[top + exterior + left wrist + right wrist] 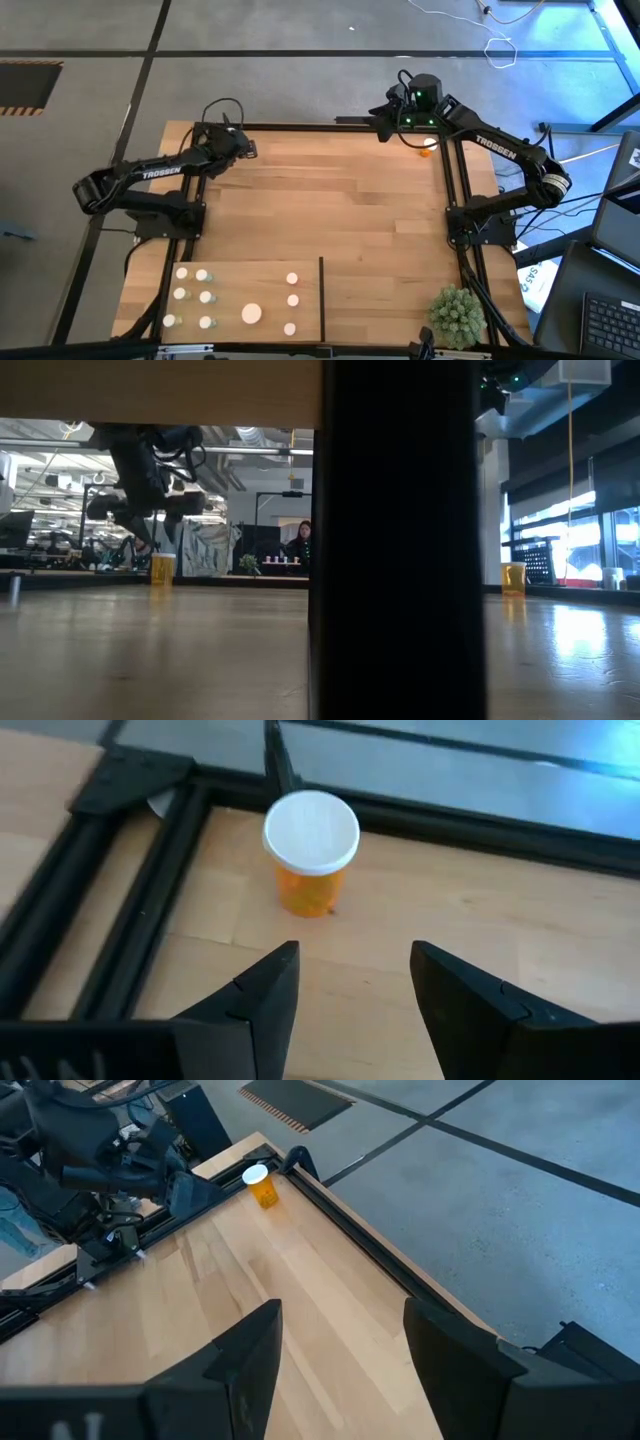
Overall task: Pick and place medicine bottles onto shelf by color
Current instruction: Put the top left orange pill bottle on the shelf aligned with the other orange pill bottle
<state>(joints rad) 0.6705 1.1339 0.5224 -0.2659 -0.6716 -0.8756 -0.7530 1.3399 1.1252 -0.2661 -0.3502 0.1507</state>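
An orange medicine bottle [310, 850] with a white cap stands upright on the tabletop in the far-left corner, beside the black frame; it also shows in the right wrist view [260, 1185] and the low view [162, 568]. My left gripper [350, 980] hovers open just short of it, fingers apart and nothing between them; the high view shows that gripper [238, 145] over the corner. A second orange bottle [427, 146] stands near the far-right corner. My right gripper [340, 1350] hangs open and empty above that corner. The shelf [250, 275] lies at the near left, holding several white-capped bottles.
A thin dark divider [321, 295] stands upright at the shelf's right end and fills the middle of the low view. A spiky green plant ball [458, 315] sits at the near right. Black frame rails [150, 870] border the table. The tabletop's middle [340, 200] is bare wood.
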